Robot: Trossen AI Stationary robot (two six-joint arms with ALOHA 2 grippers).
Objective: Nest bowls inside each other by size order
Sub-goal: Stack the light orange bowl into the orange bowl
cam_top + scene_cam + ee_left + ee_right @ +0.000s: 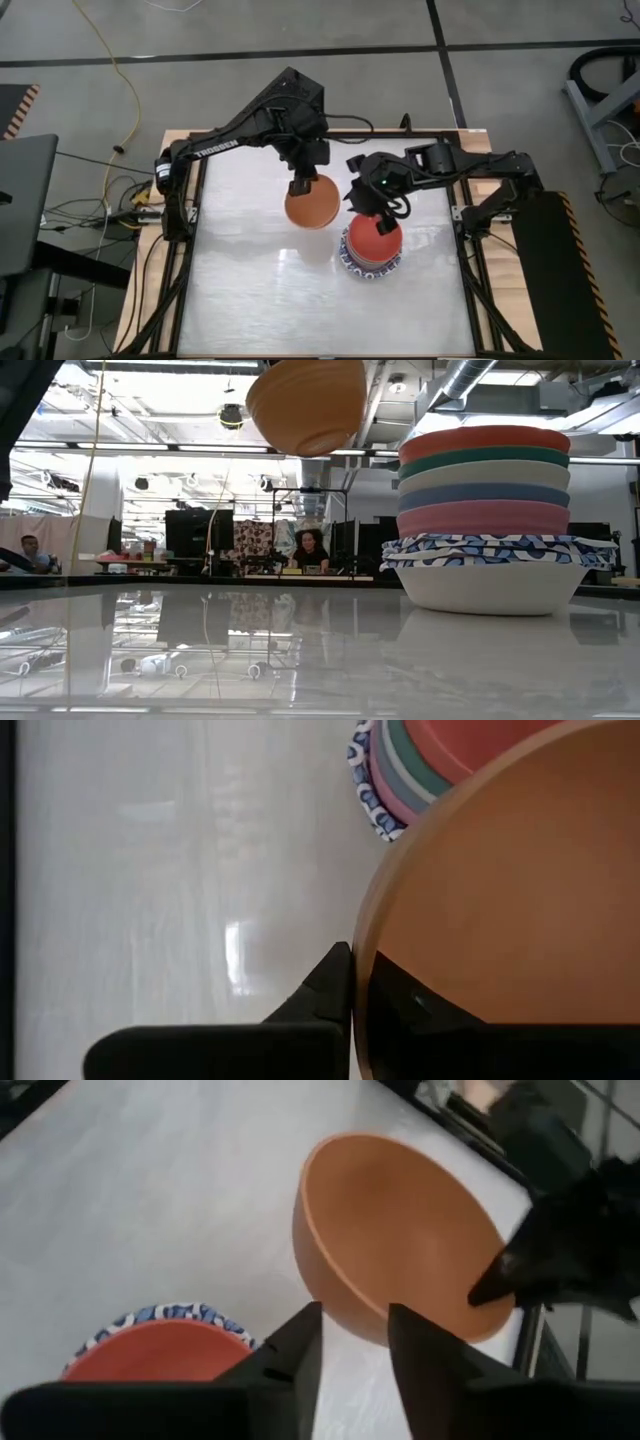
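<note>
An orange bowl (pixel 312 204) is in the air left of the stack, held by my left gripper (pixel 300 186); it shows high in the low view (pixel 305 402). The stack (pixel 488 520) stands on the table: red bowl (pixel 376 240) on top, then teal, cream, blue and pink, nested in blue-and-white patterned bowls (pixel 488 550). My right gripper (pixel 368 214) hovers over the red bowl's far left rim, open by a narrow gap and empty (pixel 355 1345). My left gripper holds the orange bowl by its rim (pixel 362 970) on the far side, one finger outside the wall (pixel 322 988) and one inside (pixel 420 1010). The fingers come from above, pointing down. The bowl hangs tilted below them, lifted clear of the table and the stack.
Bare white tabletop (pixel 260 290) lies in front of and to the left of the stack. Wooden table edges and black frame rails (pixel 186 250) border it. People sit in the room behind the table (pixel 308 550).
</note>
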